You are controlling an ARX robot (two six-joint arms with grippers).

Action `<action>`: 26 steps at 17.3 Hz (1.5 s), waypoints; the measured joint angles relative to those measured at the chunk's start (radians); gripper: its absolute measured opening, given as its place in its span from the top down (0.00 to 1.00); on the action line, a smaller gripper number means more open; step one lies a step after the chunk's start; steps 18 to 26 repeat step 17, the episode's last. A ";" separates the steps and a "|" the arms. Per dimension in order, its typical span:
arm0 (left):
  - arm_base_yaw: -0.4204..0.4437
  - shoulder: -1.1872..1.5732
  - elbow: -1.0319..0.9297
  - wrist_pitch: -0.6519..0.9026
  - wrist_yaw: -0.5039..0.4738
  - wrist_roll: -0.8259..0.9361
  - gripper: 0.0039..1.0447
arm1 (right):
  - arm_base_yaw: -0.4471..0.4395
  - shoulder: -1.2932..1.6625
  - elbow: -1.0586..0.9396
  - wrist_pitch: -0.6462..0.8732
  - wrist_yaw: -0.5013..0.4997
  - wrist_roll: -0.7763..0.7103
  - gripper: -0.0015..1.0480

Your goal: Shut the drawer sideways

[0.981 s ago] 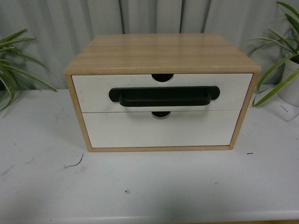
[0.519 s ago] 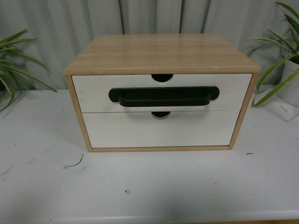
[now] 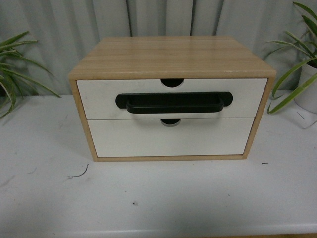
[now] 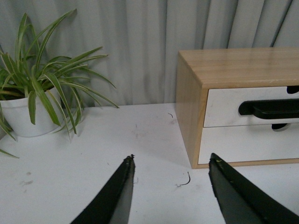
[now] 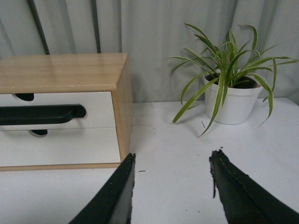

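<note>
Two drawers sit in the wooden cabinet (image 3: 171, 57) on the white table (image 3: 163, 198); the drawer (image 3: 171, 99) with the black handle (image 3: 173, 102) looks flush, seemingly closed. Both the left gripper (image 4: 170, 161) and right gripper (image 5: 173, 156) hang spread apart, empty, well clear; likely only retreat remains.

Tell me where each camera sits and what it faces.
Front: on the body, facing the cabinet and its handled drawer; no arm shows.
Left wrist: behind the open left pincer, facing a potted plant and the cabinet's side.
Right wrist: behind the open right pincer, facing another plant.
All share the drawer.
</note>
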 joint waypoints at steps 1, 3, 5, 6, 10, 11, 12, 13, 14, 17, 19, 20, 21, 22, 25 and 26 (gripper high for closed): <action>0.000 0.000 0.000 0.000 0.000 0.000 0.44 | 0.000 0.000 0.000 0.000 0.000 0.000 0.43; 0.000 0.000 0.000 0.000 0.000 0.000 0.25 | 0.000 0.000 0.000 0.000 0.000 0.000 0.24; 0.000 0.000 0.000 0.000 0.000 0.001 0.04 | 0.000 0.000 0.000 0.000 0.000 0.000 0.04; 0.000 0.000 0.000 0.000 0.000 0.000 0.07 | 0.000 0.000 0.000 0.000 0.000 0.000 0.07; 0.000 0.000 0.000 0.000 0.000 0.000 0.06 | 0.000 0.000 0.000 0.000 0.000 0.000 0.06; 0.000 0.000 0.000 0.000 0.000 0.000 0.06 | 0.000 0.000 0.000 0.000 0.000 0.000 0.06; 0.000 0.000 0.000 0.000 0.000 0.000 0.06 | 0.000 0.000 0.000 0.000 0.000 0.000 0.06; 0.000 0.000 0.000 0.000 0.000 0.000 0.06 | 0.000 0.000 0.000 0.000 0.000 0.000 0.06; 0.000 0.000 0.000 0.000 0.000 0.000 0.06 | 0.000 0.000 0.000 0.000 0.000 0.000 0.06; 0.000 0.000 0.000 0.000 0.000 0.000 0.06 | 0.000 0.000 0.000 0.000 0.000 0.000 0.06; 0.000 0.000 0.000 0.000 0.000 0.000 0.06 | 0.000 0.000 0.000 0.000 0.000 0.000 0.06; 0.000 0.000 0.000 0.000 0.000 0.000 0.06 | 0.000 0.000 0.000 0.000 0.000 0.000 0.06; 0.000 0.000 0.000 0.000 0.000 0.000 0.06 | 0.000 0.000 0.000 0.000 0.000 0.000 0.06; 0.000 0.000 0.000 0.000 0.000 0.000 0.06 | 0.000 0.000 0.000 0.000 0.000 0.000 0.06; 0.000 0.000 0.000 0.000 0.000 0.000 0.06 | 0.000 0.000 0.000 0.000 0.000 0.000 0.06; 0.000 0.000 0.000 0.000 0.000 0.000 0.06 | 0.000 0.000 0.000 0.000 0.000 0.000 0.06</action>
